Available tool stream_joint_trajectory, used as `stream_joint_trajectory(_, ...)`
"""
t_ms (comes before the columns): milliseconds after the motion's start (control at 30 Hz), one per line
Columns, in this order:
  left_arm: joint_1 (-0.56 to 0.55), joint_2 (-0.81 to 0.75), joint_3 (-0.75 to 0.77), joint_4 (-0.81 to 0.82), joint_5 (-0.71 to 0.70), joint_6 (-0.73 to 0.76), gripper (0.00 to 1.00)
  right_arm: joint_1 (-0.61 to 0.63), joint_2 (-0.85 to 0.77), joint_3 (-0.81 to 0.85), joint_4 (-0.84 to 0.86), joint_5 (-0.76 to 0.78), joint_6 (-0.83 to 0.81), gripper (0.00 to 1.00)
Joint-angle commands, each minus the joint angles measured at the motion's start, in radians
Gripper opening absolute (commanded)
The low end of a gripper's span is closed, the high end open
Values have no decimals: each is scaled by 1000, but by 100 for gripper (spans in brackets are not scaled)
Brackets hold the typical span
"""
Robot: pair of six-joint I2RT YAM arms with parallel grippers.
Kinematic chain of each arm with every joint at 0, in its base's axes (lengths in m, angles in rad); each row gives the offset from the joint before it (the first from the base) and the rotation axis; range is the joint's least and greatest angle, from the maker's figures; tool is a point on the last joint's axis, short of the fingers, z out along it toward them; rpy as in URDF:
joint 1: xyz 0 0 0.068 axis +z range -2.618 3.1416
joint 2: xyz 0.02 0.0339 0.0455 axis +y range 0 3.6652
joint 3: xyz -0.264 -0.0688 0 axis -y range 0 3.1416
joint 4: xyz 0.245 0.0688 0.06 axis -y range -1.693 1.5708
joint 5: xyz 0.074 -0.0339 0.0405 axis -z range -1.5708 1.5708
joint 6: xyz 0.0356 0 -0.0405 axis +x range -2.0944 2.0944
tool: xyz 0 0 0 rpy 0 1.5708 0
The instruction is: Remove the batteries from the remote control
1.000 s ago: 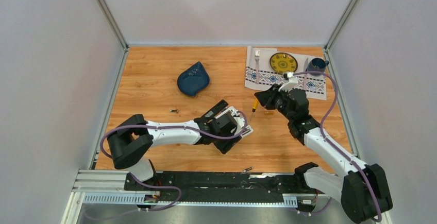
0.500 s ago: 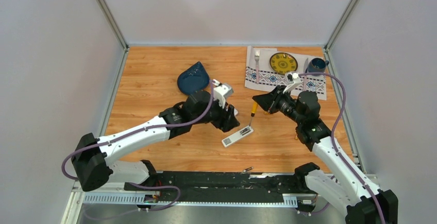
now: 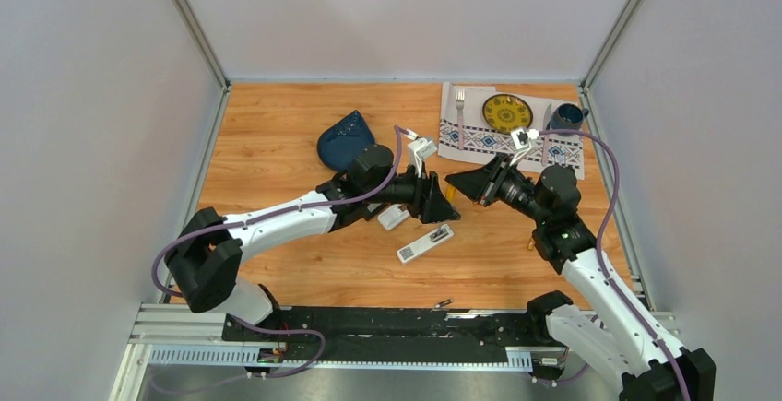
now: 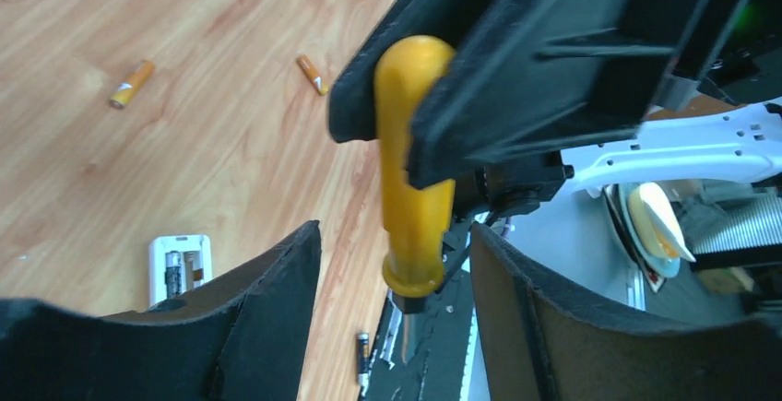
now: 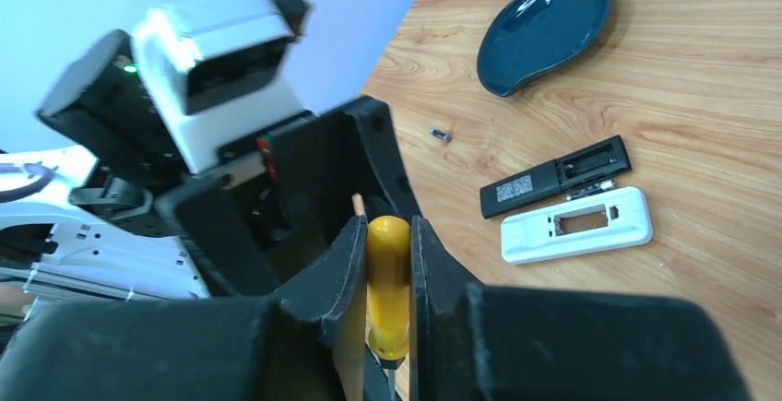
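Wood-grain counter [image 3: 277, 157], pale walls on three sides.

- Nearest: loose grey battery [image 4: 361, 347] lies by the black rail [image 3: 369, 323].
- White remote [image 3: 426, 242] lies mid-counter with its compartment open. A dark battery [image 4: 171, 272] is seated inside.
- Left gripper [image 3: 446, 208]: jaws released, standing either side of the screwdriver [image 4: 415, 171] handle with a gap on both sides.
- Right gripper [image 5: 388, 235]: jaws clenched on that orange handle.
- First orange battery [image 4: 131, 84] and second orange battery [image 4: 312, 74] lie loose on the wood, apart.
- Black remote [image 5: 556, 176], compartment open, lies just beside a white shell [image 5: 576, 224].
- Far: blue teardrop dish [image 3: 346, 140]; placemat [image 3: 470, 138] with plate [image 3: 507, 112].
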Motion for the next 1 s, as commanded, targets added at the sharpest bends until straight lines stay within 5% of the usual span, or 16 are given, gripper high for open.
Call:
stream_joint_trajectory(0, -1, 26, 23, 128, 100, -56, 58, 5, -35, 28, 59, -17, 47, 1)
stream_joint_trajectory(67, -1, 29, 20, 129, 109, -56, 47, 5, -38, 33, 47, -8, 48, 1)
stream_joint_trajectory(100, -1, 29, 17, 128, 115, -53, 30, 5, -41, 34, 42, -3, 45, 2)
stream_joint_trajectory(167, -1, 18, 9, 125, 108, -50, 11, 5, -40, 36, 25, 3, 45, 5)
stream_joint_trajectory(267, -1, -14, -2, 59, 67, -3, 0, 3, -37, 42, -16, 18, 37, 13)
stream_joint_trajectory(400, -1, -73, 12, -109, -8, 80, 0, 3, -34, 45, -12, 17, 50, 25)
stream_joint_trajectory(733, -3, -245, 15, -431, -266, 257, 0, -15, -35, 111, -6, -3, 47, 100)
stream_joint_trajectory(967, -1, -334, 9, -533, -355, 309, 0, -26, -8, 156, 25, -105, 1, 100)
